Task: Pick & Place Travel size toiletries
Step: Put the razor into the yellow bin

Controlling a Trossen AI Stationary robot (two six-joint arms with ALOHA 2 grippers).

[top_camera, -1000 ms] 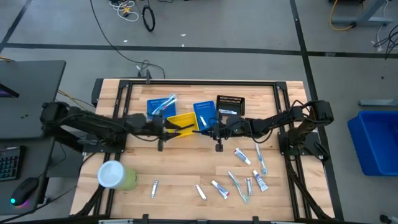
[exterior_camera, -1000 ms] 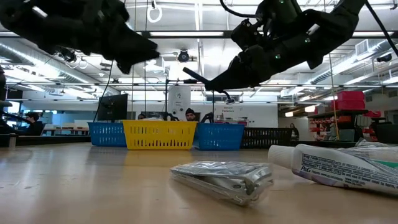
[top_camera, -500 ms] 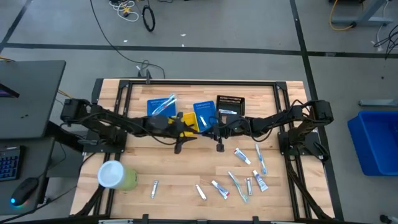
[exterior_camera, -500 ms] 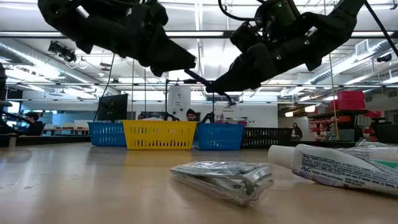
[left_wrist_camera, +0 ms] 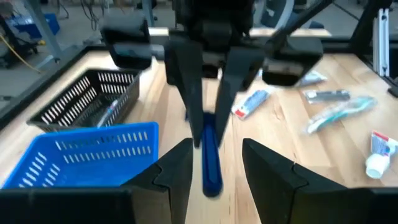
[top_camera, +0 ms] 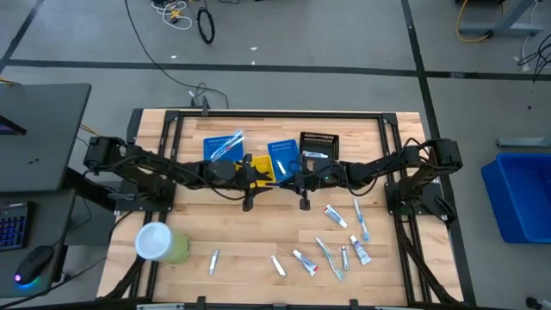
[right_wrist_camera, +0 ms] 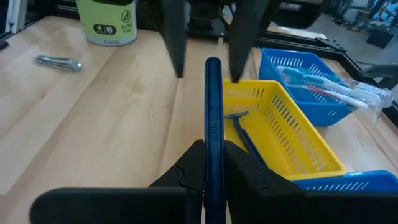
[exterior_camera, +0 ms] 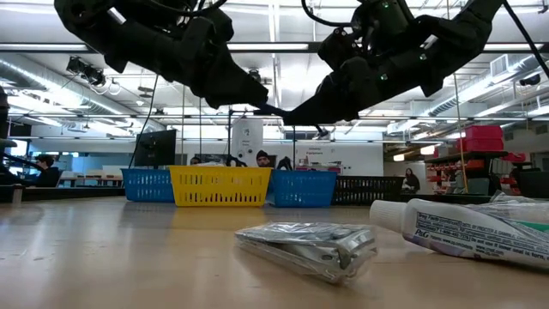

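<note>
Two grippers meet above the tabletop (top_camera: 258, 232) for what looks like a handover: right gripper (right_wrist_camera: 212, 163) fingers pinch a dark blue razor (right_wrist_camera: 212, 124); left gripper (left_wrist_camera: 211, 163) fingers, spread, flank its free end beside the yellow bin (right_wrist_camera: 292, 134).

You are working in a robotics lab or industrial workshop hall. The wooden table (top_camera: 258, 232) sits in a black metal frame on a grey floor (top_camera: 344, 43) marked with dark lines, with loose cables (top_camera: 185, 17) lying across it. A keyboard (top_camera: 10, 226) and mouse (top_camera: 30, 263) stand beside the table. Behind it you have ceiling strip lights (exterior_camera: 283, 47), a monitor (exterior_camera: 154, 148), shelving (exterior_camera: 476, 163) and seated people (exterior_camera: 262, 158).
</note>
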